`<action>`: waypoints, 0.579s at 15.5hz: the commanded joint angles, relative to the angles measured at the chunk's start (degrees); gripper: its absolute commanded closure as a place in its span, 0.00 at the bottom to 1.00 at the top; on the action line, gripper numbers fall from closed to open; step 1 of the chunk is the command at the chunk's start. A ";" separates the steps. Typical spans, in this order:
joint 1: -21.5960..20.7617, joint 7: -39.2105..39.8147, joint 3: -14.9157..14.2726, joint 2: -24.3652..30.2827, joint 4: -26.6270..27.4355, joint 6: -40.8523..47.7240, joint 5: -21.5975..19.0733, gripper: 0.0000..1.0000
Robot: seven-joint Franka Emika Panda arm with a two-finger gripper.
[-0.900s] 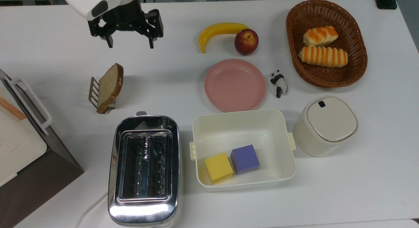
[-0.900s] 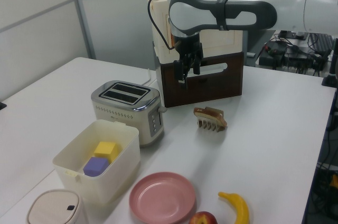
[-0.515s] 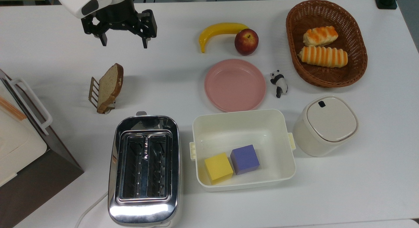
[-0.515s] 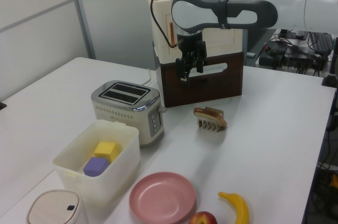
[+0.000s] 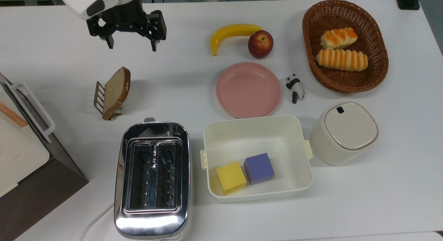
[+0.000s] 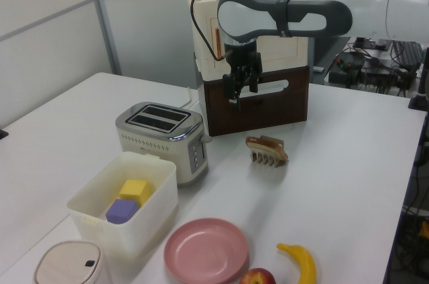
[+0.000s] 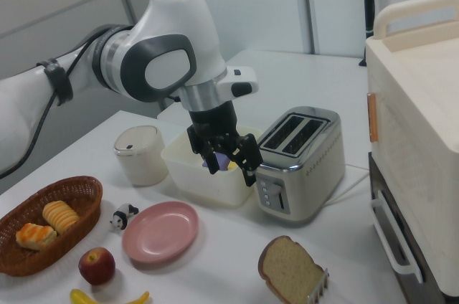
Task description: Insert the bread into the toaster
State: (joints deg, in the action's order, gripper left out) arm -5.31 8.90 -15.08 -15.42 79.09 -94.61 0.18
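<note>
Above the surface [image 5: 193, 78] at the top view's far left, the pincer [image 5: 130, 45] hangs wide and empty. Approach is in hand: the bread [image 5: 116, 90] leans in its rack [image 5: 98, 99], nearer than the pincer; the toaster [image 5: 153, 178] waits beyond. Next comes descent onto the slice.

Top view: bread [image 5: 116, 90] in rack [image 5: 99, 97] above toaster [image 5: 152, 178]; 2 cubes [image 5: 245, 173] in bin [image 5: 256, 130] right of it

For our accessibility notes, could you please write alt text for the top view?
A robot gripper hangs open above a white table, away from a slice of bread leaning in a small rack. Nearer the camera stands a chrome toaster with both slots empty. On the top view's right are a pink plate and a white bin.
</note>
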 commanded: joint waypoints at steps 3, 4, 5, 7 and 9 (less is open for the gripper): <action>-0.57 -0.46 -0.12 1.71 1.68 1.09 0.69 0.00; -0.57 -0.55 -0.12 1.71 1.68 1.09 0.69 0.00; -0.49 -0.55 -0.12 1.71 1.68 1.09 0.69 0.00; -0.49 -0.81 -0.12 1.63 1.68 1.01 1.31 0.00; -0.49 -0.90 -0.12 1.54 1.59 0.83 2.19 0.00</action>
State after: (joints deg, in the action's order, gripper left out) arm -5.31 8.90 -15.09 -15.42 79.10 -94.61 0.73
